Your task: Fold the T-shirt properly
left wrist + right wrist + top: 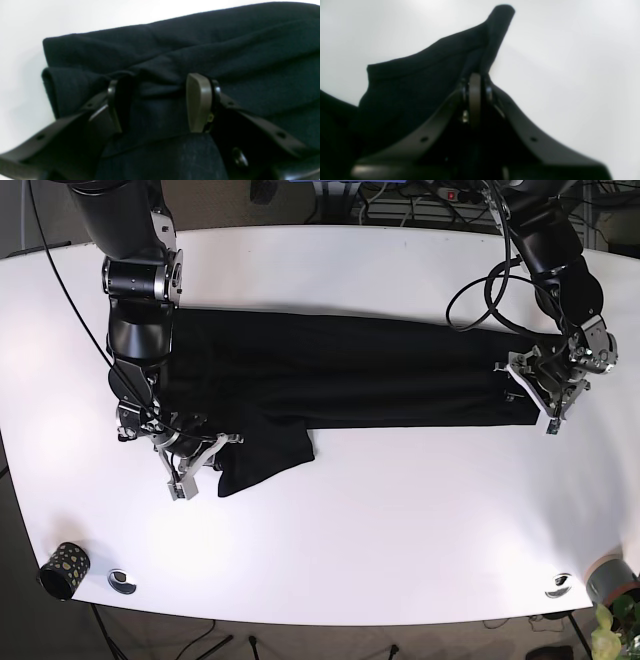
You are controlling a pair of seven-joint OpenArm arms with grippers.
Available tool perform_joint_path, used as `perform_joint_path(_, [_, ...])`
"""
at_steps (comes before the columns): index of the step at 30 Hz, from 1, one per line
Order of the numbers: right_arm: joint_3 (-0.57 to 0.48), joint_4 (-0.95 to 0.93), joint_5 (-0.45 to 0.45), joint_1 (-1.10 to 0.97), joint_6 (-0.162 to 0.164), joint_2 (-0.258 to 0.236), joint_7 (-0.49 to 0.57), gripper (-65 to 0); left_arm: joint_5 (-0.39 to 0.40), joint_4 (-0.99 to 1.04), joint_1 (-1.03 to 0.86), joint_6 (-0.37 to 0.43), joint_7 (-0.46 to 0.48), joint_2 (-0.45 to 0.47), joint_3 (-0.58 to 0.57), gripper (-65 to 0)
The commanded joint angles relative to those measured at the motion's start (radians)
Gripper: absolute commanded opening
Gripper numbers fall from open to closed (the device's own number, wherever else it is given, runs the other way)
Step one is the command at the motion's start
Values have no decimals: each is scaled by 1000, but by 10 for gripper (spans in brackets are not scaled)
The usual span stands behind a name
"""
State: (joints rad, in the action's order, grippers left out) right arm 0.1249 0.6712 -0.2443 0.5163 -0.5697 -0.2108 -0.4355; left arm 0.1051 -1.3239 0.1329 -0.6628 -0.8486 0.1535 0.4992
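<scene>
A black T-shirt (340, 370) lies in a long band across the white table (400, 520), with one flap (265, 460) hanging toward the front at its left end. My right gripper (475, 77) is shut on that flap's edge, and a peak of cloth (498, 20) stands up past the fingertips. In the base view the right gripper (212, 450) sits at the flap's left side. My left gripper (155, 82) is at the band's other end (533, 387). Its fingers (198, 102) stand about halfway apart with a bunched fold of the T-shirt (225, 50) between them.
A dark speckled cup (62, 570) stands at the front left corner beside a small round metal fitting (122, 580). Another fitting (558, 584) and a potted plant (612, 605) are at the front right. Cables (420, 195) run behind the table's far edge.
</scene>
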Motion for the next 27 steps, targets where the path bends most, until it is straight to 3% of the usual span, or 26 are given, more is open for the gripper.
perform_joint_path(1, [5, 69, -10, 17, -8, -11, -15, -650, -5, -13, 15, 4, -8, 11, -24, -333])
perform_joint_path(8, [11, 397, -13, -89, -5, -32, -176, -650, -5, -13, 15, 7, -4, 11, -32, -336])
perform_joint_path(17, [166, 803, -13, -256, -6, -8, -435, -650, -5, -13, 11, 7, -4, 11, -32, -336])
perform_joint_path(27, [233, 1066, -13, -485, -8, 0, -477, -650, -6, -12, 9, 5, -4, 11, -32, -336])
